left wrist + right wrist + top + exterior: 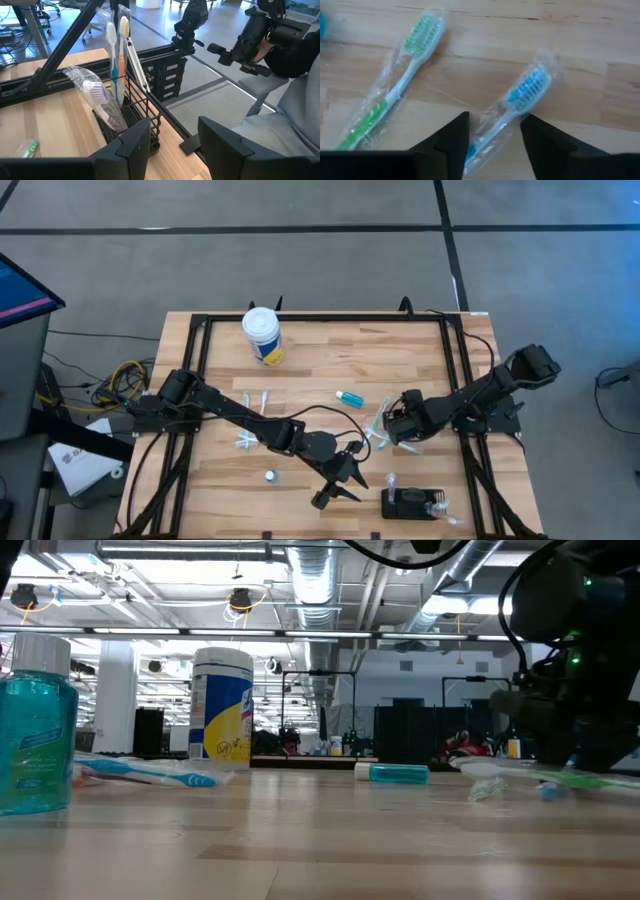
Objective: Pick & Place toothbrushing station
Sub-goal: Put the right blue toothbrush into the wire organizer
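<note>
— So where's the toothbrushing station (412,503)?
— Near the worktop's front edge, toward its right corner, brushes already standing in it.
— And the right gripper (492,131)?
— Open, straddling the wrapped blue toothbrush (522,97); I'd close squarely on the handle, not the loose wrapper.
— The left gripper (335,483)?
— Open too, waiting just beside the station.
</note>
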You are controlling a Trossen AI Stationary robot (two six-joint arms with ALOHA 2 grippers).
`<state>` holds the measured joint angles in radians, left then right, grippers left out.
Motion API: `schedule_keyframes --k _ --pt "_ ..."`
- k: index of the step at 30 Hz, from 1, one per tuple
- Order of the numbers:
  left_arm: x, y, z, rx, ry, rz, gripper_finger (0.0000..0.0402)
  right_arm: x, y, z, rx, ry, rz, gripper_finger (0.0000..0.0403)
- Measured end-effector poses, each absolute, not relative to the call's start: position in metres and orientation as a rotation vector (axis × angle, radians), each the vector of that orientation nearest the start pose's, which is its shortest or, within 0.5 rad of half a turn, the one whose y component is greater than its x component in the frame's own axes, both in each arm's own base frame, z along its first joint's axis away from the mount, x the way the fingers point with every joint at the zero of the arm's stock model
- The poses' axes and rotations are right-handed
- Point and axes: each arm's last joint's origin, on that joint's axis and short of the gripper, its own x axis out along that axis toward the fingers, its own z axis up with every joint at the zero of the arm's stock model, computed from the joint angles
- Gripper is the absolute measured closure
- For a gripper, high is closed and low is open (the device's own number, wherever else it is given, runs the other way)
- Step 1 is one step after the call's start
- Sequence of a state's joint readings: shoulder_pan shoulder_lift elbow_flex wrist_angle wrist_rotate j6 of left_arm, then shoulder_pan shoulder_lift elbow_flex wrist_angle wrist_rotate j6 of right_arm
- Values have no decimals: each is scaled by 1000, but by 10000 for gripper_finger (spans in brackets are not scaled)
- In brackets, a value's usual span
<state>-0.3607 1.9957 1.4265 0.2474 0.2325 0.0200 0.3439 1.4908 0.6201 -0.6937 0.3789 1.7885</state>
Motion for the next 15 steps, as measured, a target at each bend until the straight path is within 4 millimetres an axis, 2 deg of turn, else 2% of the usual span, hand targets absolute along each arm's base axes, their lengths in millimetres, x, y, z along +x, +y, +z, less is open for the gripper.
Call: schedule_keyframes --k 7,15 --pt "427 -168 232 39 320 -591 243 197 58 123 905 886 -1185 324" --pt "427 -168 232 39 321 -591 243 200 57 123 863 847 -1161 397"
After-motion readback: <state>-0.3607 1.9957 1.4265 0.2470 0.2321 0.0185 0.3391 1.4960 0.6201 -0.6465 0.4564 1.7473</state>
